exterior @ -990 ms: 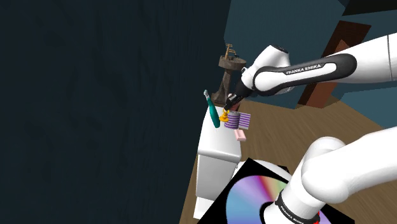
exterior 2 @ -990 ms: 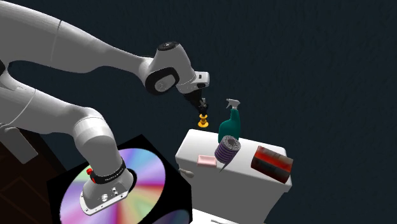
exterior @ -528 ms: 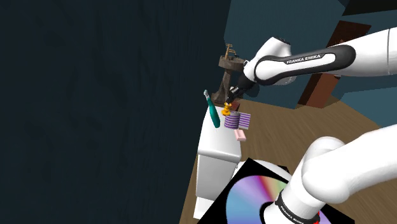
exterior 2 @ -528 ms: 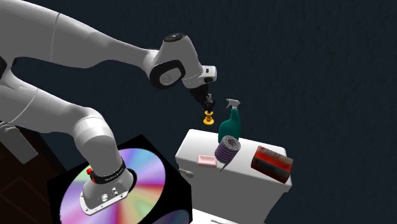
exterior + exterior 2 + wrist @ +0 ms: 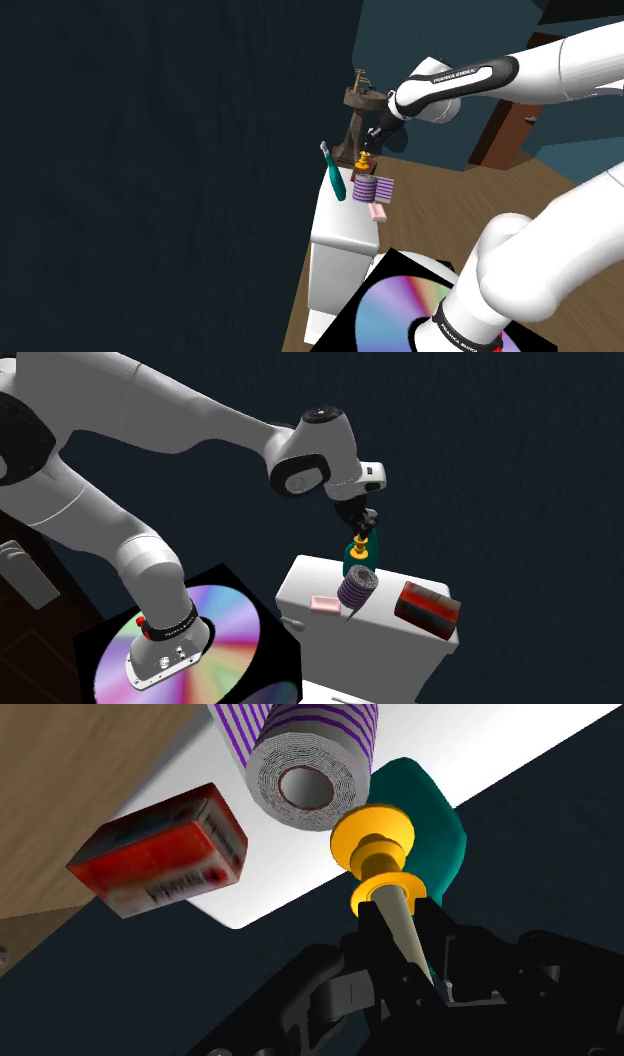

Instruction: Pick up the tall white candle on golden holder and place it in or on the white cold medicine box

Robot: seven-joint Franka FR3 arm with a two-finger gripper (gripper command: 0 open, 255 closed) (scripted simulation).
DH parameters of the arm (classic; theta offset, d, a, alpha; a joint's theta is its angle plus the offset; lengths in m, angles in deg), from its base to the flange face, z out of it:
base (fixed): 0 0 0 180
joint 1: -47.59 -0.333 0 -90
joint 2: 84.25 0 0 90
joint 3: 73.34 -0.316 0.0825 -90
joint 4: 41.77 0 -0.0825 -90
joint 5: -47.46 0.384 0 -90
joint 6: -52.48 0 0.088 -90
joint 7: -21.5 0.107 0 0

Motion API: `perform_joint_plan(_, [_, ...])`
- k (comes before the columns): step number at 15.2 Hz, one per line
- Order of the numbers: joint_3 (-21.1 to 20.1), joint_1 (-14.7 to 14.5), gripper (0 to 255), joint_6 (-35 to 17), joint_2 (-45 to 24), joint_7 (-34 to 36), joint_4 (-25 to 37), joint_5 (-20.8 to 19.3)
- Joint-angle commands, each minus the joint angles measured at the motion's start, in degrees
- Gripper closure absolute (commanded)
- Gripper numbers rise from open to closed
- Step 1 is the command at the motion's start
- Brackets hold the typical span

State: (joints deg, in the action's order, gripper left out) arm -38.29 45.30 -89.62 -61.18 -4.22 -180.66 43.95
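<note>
The pick is done: the gripper [image 5: 362, 524] has its fingers closed on the pale stem of the candle [image 5: 360, 549], with the gold holder hanging below; the candle is lifted clear of the tank [image 5: 300, 584], near the centre of the second exterior view. The placing is left. The box [image 5: 430, 604], red here rather than white, lies at the tank's right end in that view, apart from the candle and to its lower right; the candle hangs over the striped roll [image 5: 356, 586]. I judge the carry partly made; a sideways run to the box and a lowering are not yet done.

The shoulder view sets the candle [image 5: 362, 160] right of centre in the upper half, above the roll, and adds the wooden floor at the right. The wrist view gives what the others cannot: the stem clasped between both fingers; the box's [image 5: 160, 851] red face with dark greyish-brown sides; the teal bottle [image 5: 435, 824] just behind the holder.
</note>
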Motion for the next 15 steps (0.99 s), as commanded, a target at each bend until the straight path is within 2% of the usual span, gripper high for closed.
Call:
perform_joint_plan(1, [3.9,-2.2,255,0.2,-4.1,-4.3,4.1,3.2])
perform_joint_plan(5, [11.6,-6.3,255,2.1,-12.6,-13.8,12.5,11.9])
perform_joint_plan(7, [15.3,-7.8,255,3.9,-18.0,-19.5,17.3,18.2])
perform_joint_plan(9, [18.1,-7.7,255,6.7,-24.3,-25.5,22.5,25.6])
perform_joint_plan(11, [18.8,-5.2,255,10.2,-30.9,-31.0,28.1,32.8])
perform_joint_plan(15, [16.3,3.9,255,17.5,-42.5,-37.3,40.0,42.7])
